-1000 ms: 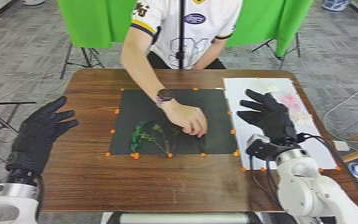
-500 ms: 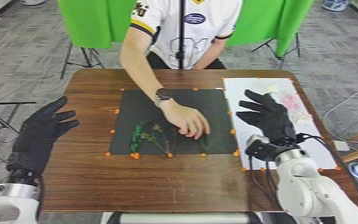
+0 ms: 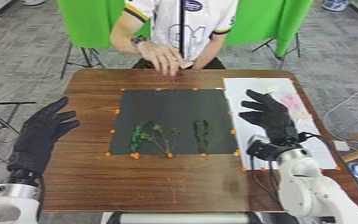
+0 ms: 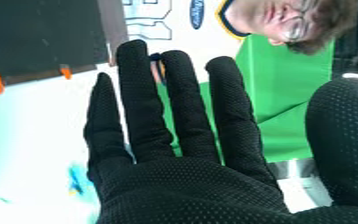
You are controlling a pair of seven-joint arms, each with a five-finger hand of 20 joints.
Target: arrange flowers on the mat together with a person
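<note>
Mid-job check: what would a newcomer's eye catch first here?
Probably the black mat mid-table, with green sprigs along its near part. Next, the black-gloved left hand by the table's left edge and right hand above the white sheet. Then a person's hand at the far edge.

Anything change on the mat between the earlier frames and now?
The person's hand moved off the black mat, away from the robot to the table's far edge. The dark green sprig it was at now lies uncovered on the mat. Unchanged: left robot hand, right robot hand, the plants on the mat's left side.
</note>
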